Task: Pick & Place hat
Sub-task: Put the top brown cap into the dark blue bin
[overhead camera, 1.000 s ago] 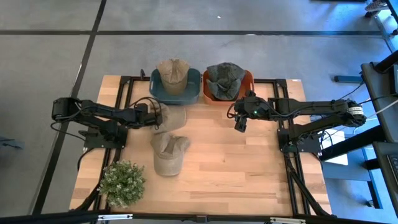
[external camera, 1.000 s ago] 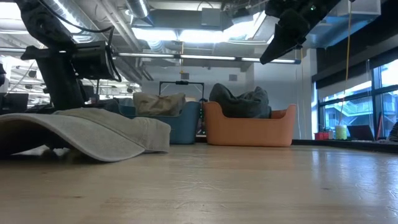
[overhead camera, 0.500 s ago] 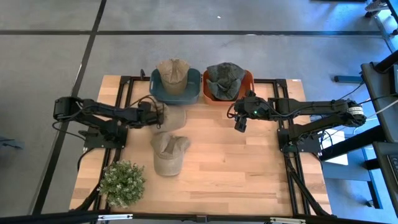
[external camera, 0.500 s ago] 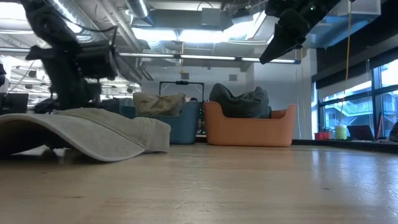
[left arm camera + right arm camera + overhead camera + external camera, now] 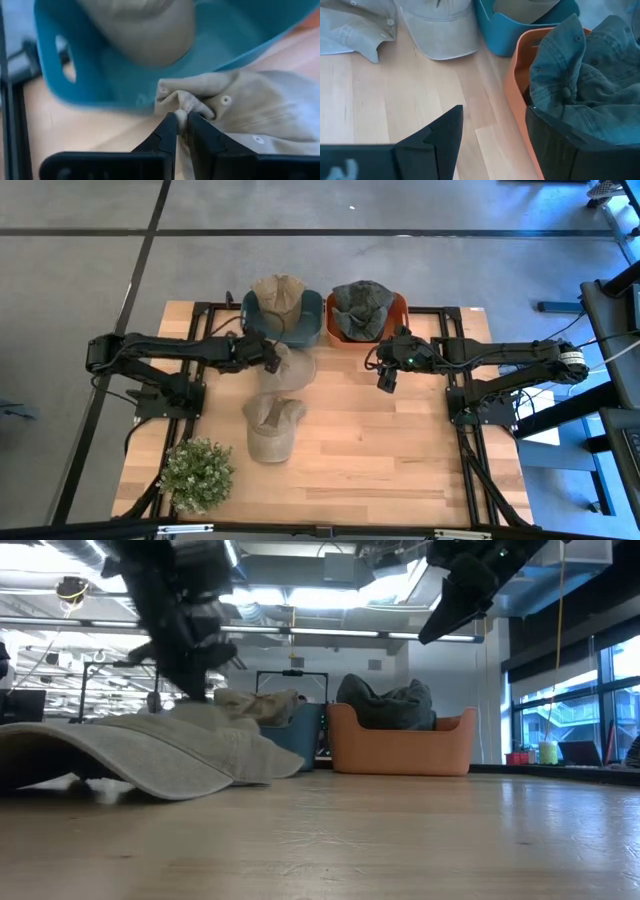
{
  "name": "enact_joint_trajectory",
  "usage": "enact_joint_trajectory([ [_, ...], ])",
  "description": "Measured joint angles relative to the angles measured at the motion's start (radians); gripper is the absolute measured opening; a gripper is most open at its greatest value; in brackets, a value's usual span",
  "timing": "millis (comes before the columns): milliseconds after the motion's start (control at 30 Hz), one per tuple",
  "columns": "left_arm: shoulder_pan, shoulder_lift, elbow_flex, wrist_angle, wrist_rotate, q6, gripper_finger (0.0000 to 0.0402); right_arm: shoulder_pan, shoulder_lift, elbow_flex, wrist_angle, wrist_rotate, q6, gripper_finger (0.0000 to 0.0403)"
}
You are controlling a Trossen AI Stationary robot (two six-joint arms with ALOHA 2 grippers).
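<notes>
My left gripper [image 5: 268, 356] is shut on a beige hat [image 5: 290, 367] just in front of the blue bin [image 5: 310, 323], which holds another beige hat [image 5: 279, 297]. A third beige hat [image 5: 270, 427] lies flat on the table nearer the front. The orange bin [image 5: 398, 313] holds a dark grey hat [image 5: 361, 302]. My right gripper [image 5: 385, 377] hovers open above the table, in front of the orange bin, touching nothing. My left gripper pinches a bunched fold of the beige hat's crown [image 5: 187, 104] between its two fingers [image 5: 168, 131], close to the blue bin's wall [image 5: 125, 75]. It comes in from the table's left, slanting down. The pinched fold is raised; the rest of the hat [image 5: 262, 752] trails toward the table.
A potted plant [image 5: 197, 474] stands at the near left corner. The two bins sit side by side at the far edge. Bare wood [image 5: 400, 450] stretches across the right and near parts of the table.
My left gripper has moved up and toward the right and far edge, nearer the blue bin, and has closed. The beige hat in its hold has been dragged along to the right, its pinched crown lifted. The right arm has kept still.
</notes>
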Motion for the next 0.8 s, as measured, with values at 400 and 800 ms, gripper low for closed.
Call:
enact_joint_trajectory([
  [400, 0.0, -0.001, 0.36, -0.043, 0.172, 0.562, 0.0023, 0.0, 0.0, 0.0, -0.039, 0.0, 0.013, 0.0217],
  [800, 0.006, -0.002, 0.568, -0.08, 0.172, 1.058, 0.0027, 0.0, 0.0, 0.0, -0.05, 0.0, 0.032, 0.0217],
])
